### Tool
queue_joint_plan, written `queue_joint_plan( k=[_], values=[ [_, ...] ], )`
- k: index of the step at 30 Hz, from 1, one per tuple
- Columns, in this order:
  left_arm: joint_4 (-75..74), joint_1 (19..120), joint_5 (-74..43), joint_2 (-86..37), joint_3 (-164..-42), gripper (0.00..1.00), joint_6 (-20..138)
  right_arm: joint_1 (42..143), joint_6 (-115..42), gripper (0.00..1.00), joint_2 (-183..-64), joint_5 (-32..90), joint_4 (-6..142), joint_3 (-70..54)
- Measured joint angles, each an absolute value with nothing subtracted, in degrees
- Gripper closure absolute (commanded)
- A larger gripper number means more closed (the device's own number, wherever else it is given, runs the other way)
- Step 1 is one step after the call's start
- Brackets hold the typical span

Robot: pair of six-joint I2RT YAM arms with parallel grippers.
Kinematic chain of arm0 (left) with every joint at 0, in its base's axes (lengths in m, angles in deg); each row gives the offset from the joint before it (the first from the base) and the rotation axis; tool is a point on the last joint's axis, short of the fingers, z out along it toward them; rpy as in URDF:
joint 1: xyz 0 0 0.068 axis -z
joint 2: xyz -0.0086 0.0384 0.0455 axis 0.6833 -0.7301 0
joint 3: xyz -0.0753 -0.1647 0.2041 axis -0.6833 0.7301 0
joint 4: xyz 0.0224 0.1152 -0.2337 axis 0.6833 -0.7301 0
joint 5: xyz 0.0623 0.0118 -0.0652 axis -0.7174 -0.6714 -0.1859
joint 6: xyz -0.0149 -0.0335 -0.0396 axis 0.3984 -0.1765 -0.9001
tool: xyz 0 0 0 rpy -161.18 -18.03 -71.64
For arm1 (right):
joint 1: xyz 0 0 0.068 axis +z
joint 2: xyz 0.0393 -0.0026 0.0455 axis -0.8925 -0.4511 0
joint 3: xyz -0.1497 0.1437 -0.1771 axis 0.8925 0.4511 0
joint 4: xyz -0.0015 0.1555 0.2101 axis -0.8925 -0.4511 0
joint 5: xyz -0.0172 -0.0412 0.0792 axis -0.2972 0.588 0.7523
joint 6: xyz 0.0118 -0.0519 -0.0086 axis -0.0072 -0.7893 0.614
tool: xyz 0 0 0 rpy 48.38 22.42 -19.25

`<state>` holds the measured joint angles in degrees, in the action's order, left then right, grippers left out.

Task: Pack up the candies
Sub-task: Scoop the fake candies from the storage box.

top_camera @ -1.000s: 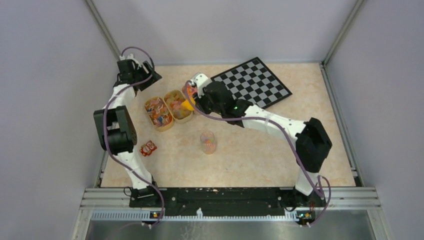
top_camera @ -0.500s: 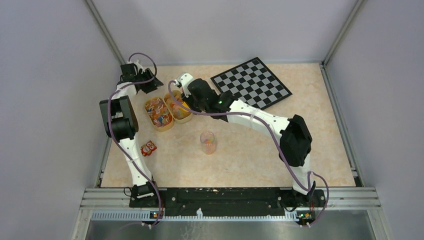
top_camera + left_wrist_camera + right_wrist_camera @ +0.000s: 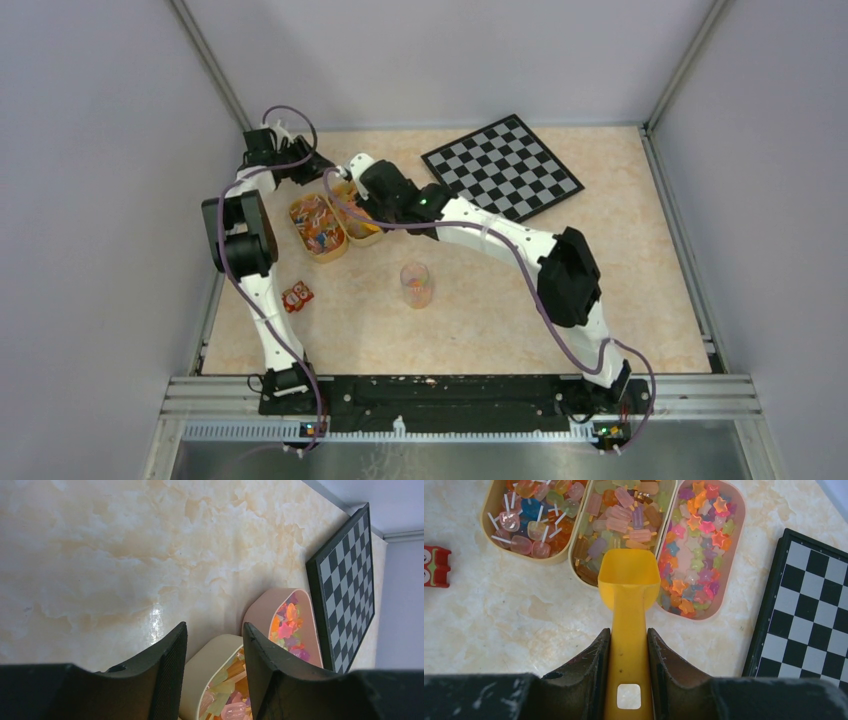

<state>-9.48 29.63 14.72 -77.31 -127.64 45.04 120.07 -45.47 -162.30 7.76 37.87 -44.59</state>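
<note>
- The right fingers [image 3: 589,665] are clamped on the handle of a yellow plastic scoop [image 3: 629,580], one finger on each side of it.
- The scoop's bowl points away from the wrist and hangs over the near end of the middle tray [image 3: 574,555]. The bowl looks empty, and I cannot tell whether it touches the sweets beneath.
- Three oval trays lie side by side on the marbled beige surface [image 3: 514,620], packed close together.
- The candies sit sorted in these trays. Lollipop candies [image 3: 531,520] with white sticks fill the left cream tray [image 3: 486,522]. Popsicle-shaped candies [image 3: 624,515] fill the middle tray. Star-shaped candies [image 3: 696,555] fill the pink tray [image 3: 738,545] on the right.
- A clear jar [image 3: 416,285] stands upright nearer the arm bases, well apart from the trays, with a few coloured sweets inside.
- A small red piece [image 3: 435,566] with white markings lies on the surface in front of the left cream tray, apart from it.
- A chessboard [image 3: 804,615] lies flat to the right of the pink tray, near it but not touching.
- The left fingers [image 3: 170,670] stand apart with nothing between them, above the surface by the far side of the trays. The rim of a cream tray shows through the gap.
</note>
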Motion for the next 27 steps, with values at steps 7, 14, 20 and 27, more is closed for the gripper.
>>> queue_joint_plan(
  k=[7, 14, 20, 27],
  values=[
    [-9.17, 29.63, 16.08, -77.49, -127.51, 0.49, 44.12, 120.42, -46.04, 1.0, -164.34, 6.92, 39.94, -45.88],
    [-9.17, 29.63, 16.49, -77.51, -127.34, 0.49, 43.62, 120.46, -46.48, 1.0, -164.4, 6.73, 45.1, -43.15],
    [-9.24, 29.63, 16.62, -77.51, -127.29, 0.49, 43.64, 120.46, -46.48, 1.0, -164.58, 6.36, 47.46, -41.45],
    [-9.24, 29.63, 16.6, -77.51, -127.29, 0.48, 43.64, 120.46, -47.05, 1.0, -164.56, 6.55, 46.39, -41.99]
  ],
)
